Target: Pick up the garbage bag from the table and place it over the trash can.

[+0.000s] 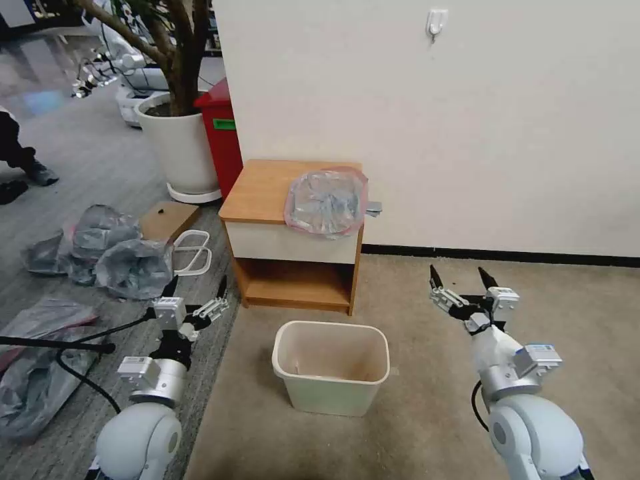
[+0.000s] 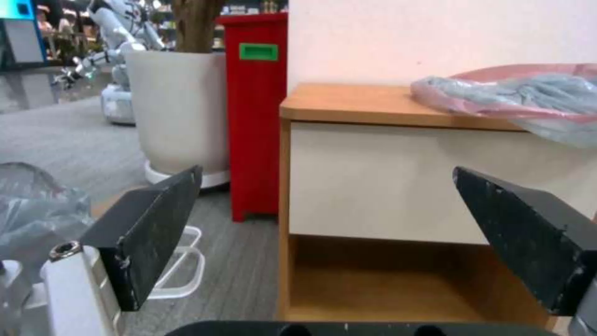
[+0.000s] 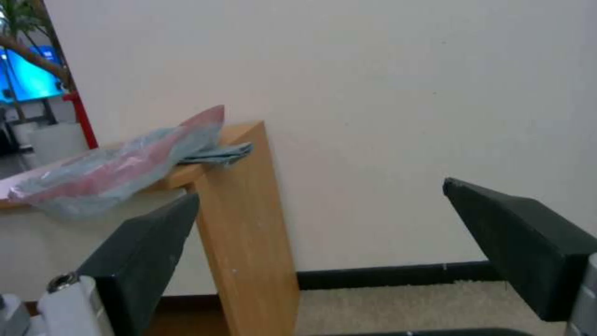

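Overhead, garbage bag (image 1: 327, 201) overhangs table (image 1: 257, 193); trash can (image 1: 331, 367) below.

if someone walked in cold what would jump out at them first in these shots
Probably the garbage bag, its pink rim bright against the table, lying on the top's right part and hanging over the front edge. Next, the trash can standing unlined on the carpet before the table, with the left gripper and right gripper open on either side of it.

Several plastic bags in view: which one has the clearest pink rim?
The garbage bag lying on the table; the darker grey bags sit on the floor, some with pink showing too.
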{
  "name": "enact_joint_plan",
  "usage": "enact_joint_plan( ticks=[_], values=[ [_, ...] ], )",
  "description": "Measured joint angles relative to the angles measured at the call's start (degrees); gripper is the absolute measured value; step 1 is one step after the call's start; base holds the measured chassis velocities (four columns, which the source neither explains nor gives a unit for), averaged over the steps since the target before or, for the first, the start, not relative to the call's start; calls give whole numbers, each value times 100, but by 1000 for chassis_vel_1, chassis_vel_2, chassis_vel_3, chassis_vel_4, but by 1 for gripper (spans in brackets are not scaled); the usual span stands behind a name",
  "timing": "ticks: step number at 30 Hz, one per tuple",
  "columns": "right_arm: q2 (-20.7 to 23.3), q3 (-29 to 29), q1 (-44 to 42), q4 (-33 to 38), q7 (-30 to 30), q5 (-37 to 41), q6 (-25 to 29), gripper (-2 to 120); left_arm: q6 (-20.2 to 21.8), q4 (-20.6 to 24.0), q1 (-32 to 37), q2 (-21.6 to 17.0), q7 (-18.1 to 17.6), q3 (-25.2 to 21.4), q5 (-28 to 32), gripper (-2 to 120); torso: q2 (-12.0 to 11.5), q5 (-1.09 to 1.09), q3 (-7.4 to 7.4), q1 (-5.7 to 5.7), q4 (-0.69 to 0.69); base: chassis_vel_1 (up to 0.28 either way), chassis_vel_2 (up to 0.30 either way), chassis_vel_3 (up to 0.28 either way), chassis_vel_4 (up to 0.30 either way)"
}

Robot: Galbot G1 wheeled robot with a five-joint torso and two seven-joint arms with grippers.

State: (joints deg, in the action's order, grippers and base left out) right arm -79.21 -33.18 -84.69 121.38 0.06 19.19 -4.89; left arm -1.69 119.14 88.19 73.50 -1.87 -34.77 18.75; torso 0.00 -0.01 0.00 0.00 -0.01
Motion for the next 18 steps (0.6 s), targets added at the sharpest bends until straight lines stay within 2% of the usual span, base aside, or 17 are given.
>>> enact_joint_plan(
  ticks=[4, 5, 8, 10, 13, 14, 18],
  values=[
    [191, 345, 427, -321, 119, 822, 105, 100, -125, 0, 5, 13, 0, 29, -2, 100, 0, 1, 0, 0, 1, 0, 0, 0, 0],
    [191, 345, 427, -321, 119, 822, 105, 100, -125, 0, 5, 13, 0, 29, -2, 100, 0, 1, 0, 0, 1, 0, 0, 0, 0],
    [277, 670, 991, -777, 234, 1540, 141, 100, -246, 14, 41, 33, -6, 63, 58, 100, 0, 1, 0, 0, 1, 0, 0, 0, 0],
    [276, 751, 1155, -920, 269, 1770, 165, 100, -254, 18, 52, 41, -6, 67, 67, 100, 0, 2, 1, 0, 1, 0, 0, 0, 0],
    [203, 1038, 1738, -1421, 428, 2641, 238, 100, -269, 6, 84, 80, 6, 71, 66, 100, 0, 1, 1, 0, 1, 0, 0, 0, 0],
    [203, 1038, 1738, -1421, 428, 2641, 238, 100, -269, 6, 84, 80, 6, 71, 66, 100, 0, 1, 1, 0, 1, 0, 0, 0, 0],
    [35, 1267, 2589, -2199, 671, 3658, 325, 100, -274, -77, 95, 138, 80, 51, 43, 100, 0, 1, 1, 0, 2, 0, 0, 0, 0]
  ],
)
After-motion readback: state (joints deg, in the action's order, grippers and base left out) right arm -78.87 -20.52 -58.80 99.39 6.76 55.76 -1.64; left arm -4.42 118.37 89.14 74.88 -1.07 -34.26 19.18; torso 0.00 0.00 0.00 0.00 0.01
